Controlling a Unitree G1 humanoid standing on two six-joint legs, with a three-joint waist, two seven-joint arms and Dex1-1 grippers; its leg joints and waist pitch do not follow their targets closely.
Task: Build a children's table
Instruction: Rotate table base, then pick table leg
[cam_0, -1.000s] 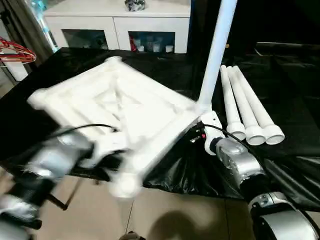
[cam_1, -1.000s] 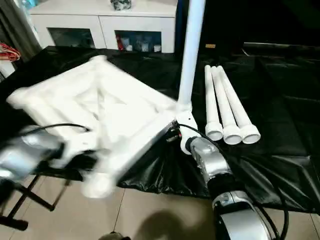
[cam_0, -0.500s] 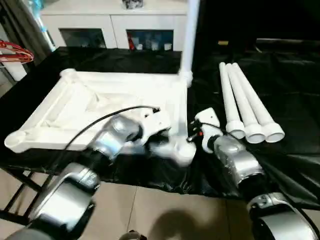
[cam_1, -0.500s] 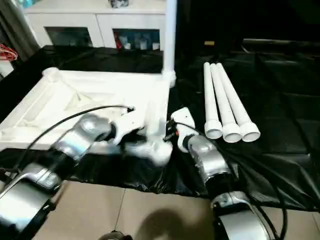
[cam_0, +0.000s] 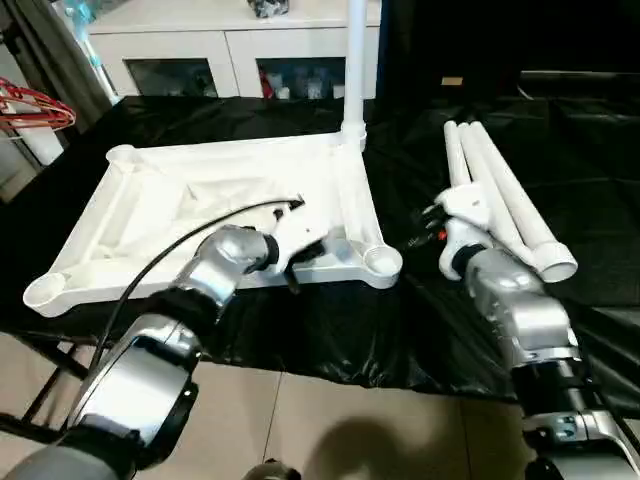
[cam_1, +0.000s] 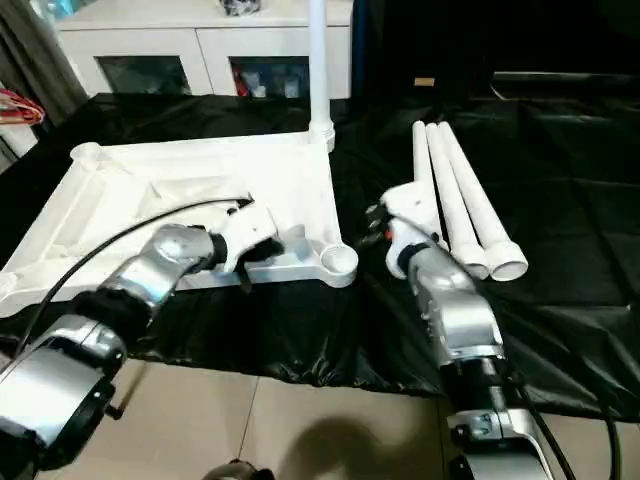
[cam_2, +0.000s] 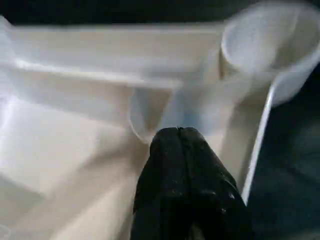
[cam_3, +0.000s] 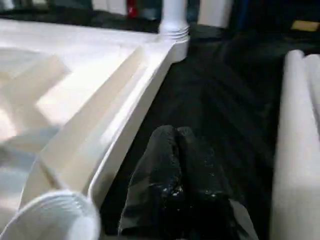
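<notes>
The children's table top (cam_0: 200, 200) lies upside down on the black cloth, its ribbed underside facing up. One white leg (cam_0: 353, 60) stands upright in the far right corner socket. Three more legs (cam_0: 500, 200) lie side by side to the right. My left gripper (cam_2: 178, 134) is shut with nothing in it. Its tips move above the underside by the near right corner socket (cam_0: 382, 262). My right gripper (cam_3: 174, 131) is shut too. It hangs over the cloth between the top's right edge and the loose legs, touching neither.
A white cabinet with glass doors (cam_0: 230, 50) stands behind the table. A red hanger (cam_0: 30, 105) sticks in at the far left. The black cloth (cam_0: 590, 180) drapes over the front edge, with tiled floor (cam_0: 330, 430) below.
The table top has swung round from a tilted, skewed position to lie flat and square. The upright leg went to the far side with it. My right gripper has drawn back towards the loose legs.
</notes>
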